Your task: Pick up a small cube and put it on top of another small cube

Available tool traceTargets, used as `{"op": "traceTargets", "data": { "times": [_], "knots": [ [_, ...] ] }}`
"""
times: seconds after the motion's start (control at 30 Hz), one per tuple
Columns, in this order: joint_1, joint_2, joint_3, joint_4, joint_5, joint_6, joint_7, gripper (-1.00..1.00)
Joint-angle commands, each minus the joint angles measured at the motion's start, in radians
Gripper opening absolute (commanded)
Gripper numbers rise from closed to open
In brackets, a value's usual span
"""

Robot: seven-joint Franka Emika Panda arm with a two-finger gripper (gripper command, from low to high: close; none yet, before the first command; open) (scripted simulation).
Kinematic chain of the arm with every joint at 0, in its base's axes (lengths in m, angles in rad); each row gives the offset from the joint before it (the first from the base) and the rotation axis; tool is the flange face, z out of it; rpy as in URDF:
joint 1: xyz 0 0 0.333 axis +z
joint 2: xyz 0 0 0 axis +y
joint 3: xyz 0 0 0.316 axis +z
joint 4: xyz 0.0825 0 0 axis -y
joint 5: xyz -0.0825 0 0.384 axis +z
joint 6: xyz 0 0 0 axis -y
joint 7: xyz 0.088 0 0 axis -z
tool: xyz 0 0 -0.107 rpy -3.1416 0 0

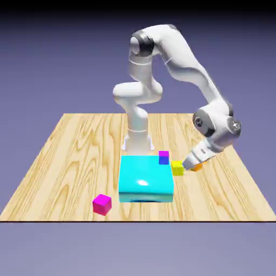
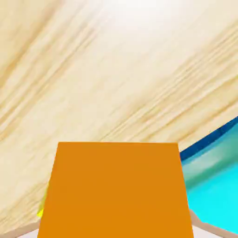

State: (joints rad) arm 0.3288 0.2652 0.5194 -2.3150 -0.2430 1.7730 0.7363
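The small orange cube (image 1: pixel 198 167) sits between the tips of my tilted gripper (image 1: pixel 191 162), which is shut on it. In the hand view the orange cube (image 2: pixel 116 190) fills the bottom middle and hides most of the fingers. It is low over the table, just to the exterior view's right of the small yellow cube (image 1: pixel 178 168). I cannot tell whether the orange cube touches the wood. Only a thin yellow sliver (image 2: pixel 41 211) of the yellow cube shows at the orange cube's lower left in the hand view.
A big cyan block (image 1: pixel 146 178) stands right beside the yellow cube on the exterior view's left; its edge (image 2: pixel 214 176) shows in the hand view. A magenta-and-blue small cube (image 1: pixel 163 157) sits at its far corner. A magenta cube (image 1: pixel 102 204) lies near the table's front edge.
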Motion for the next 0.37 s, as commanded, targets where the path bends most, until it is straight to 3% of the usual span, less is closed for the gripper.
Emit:
{"op": "traceTargets", "data": {
  "times": [0.0, 0.07, 0.2, 0.23, 0.33],
  "knots": [
    [0.027, -0.008, 0.014, -0.035, -0.018, -0.038, 0.003, -1.00],
    [0.006, 0.008, -0.002, -0.044, -0.032, -0.054, 0.035, -1.00],
    [-0.002, 0.074, -0.041, -0.155, -0.099, 0.107, 0.082, -1.00],
    [-0.002, 0.074, -0.041, -0.155, -0.099, 0.107, 0.082, 1.00],
    [0.003, 0.038, -0.020, -0.095, -0.063, 0.020, 0.057, 1.00]
  ]
}}
